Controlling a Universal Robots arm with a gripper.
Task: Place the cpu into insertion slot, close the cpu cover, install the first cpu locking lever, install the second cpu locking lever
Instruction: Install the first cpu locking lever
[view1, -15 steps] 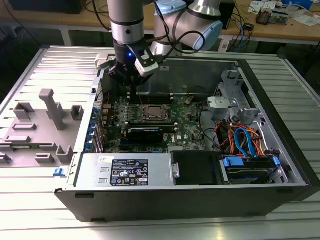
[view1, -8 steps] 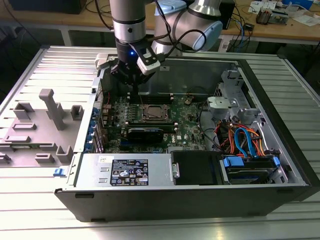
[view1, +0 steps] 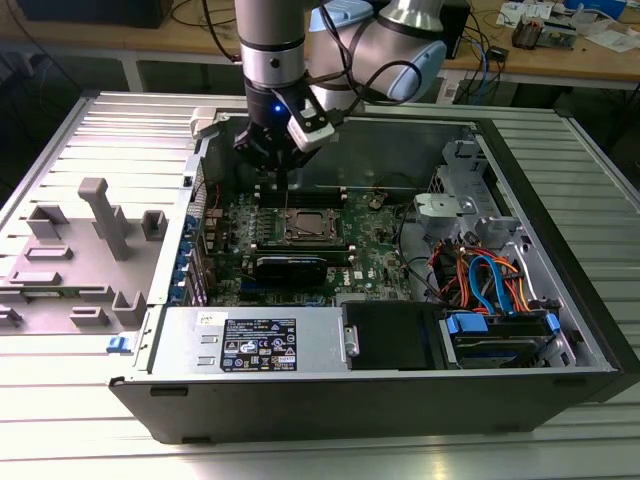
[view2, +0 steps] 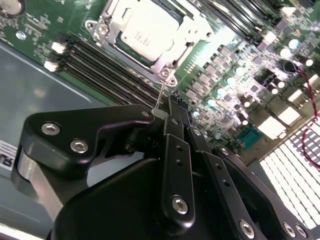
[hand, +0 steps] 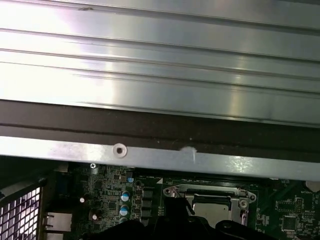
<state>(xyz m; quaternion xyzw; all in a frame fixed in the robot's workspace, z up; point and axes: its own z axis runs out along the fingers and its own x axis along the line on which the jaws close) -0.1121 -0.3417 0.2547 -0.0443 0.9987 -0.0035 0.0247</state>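
We see a slatted metal table (view1: 90, 120) w/ an open PC case (view1: 400, 405) lying on it, & a grey plastic holder tray (view1: 95, 240) beside the case on the exterior view's left. The robot arm (view1: 272, 50) reaches down into the case over the green circuit board (view1: 375, 250). A label-covered silver box (view1: 260, 345) sits along the case's near wall, w/ orange & blue cables (view1: 485, 280) toward the exterior view's right. The gripper (view1: 280, 160) hangs just above the board, near the slot (view1: 305, 228), which sits mid-board next to the long black memory slots (view2: 107, 75). The cover (view2: 132, 57) lies flat over the slot, & the cpu (view2: 147, 27) sits inside it, its pale metal top showing through the cover's window. A thin wire lever (view2: 161, 92) rises from the cover's corner up to the gripper's tip. The fingers (view2: 175, 145) are pressed together, & the lever meets their tip; we can't tell if the wire is actually pinched.
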